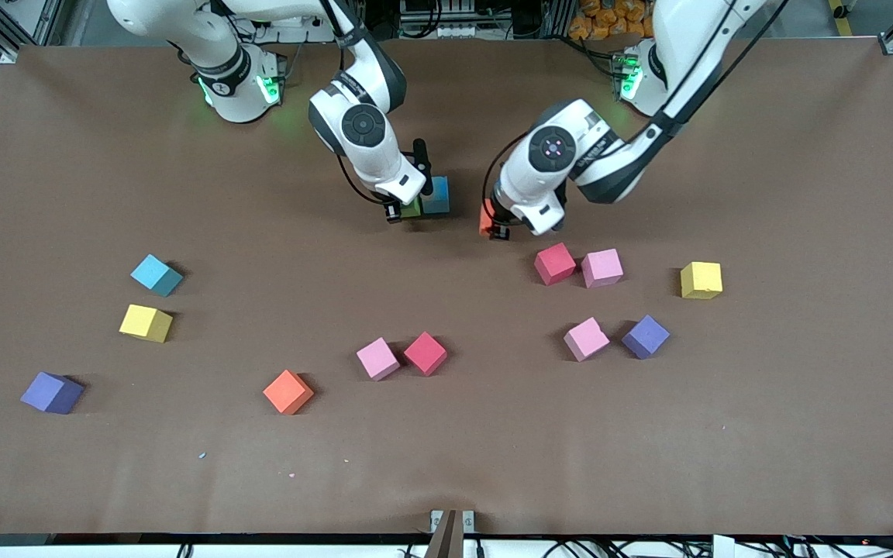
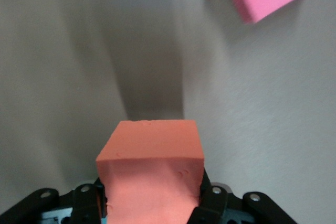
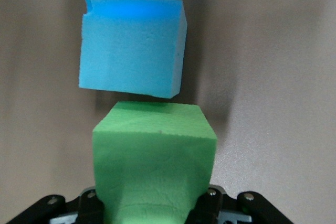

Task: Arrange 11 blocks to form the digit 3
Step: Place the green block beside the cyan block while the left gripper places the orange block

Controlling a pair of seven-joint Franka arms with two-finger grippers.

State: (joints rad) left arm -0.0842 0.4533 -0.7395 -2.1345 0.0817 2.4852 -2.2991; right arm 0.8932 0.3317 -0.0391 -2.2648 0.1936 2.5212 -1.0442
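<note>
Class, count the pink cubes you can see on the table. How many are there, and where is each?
3: one beside the red cube near the front camera, one beside the other red cube, one beside a purple cube. None seems hidden.

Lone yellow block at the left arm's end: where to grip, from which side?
Come straight down on the yellow block and close the pincer on two opposite side faces. It rests flat with space all round; its nearest neighbour, the purple block, stands apart.

Brown table (image 1: pixel 725 480): scattered foam blocks (image 1: pixel 425 353), perhaps eleven loose.
</note>
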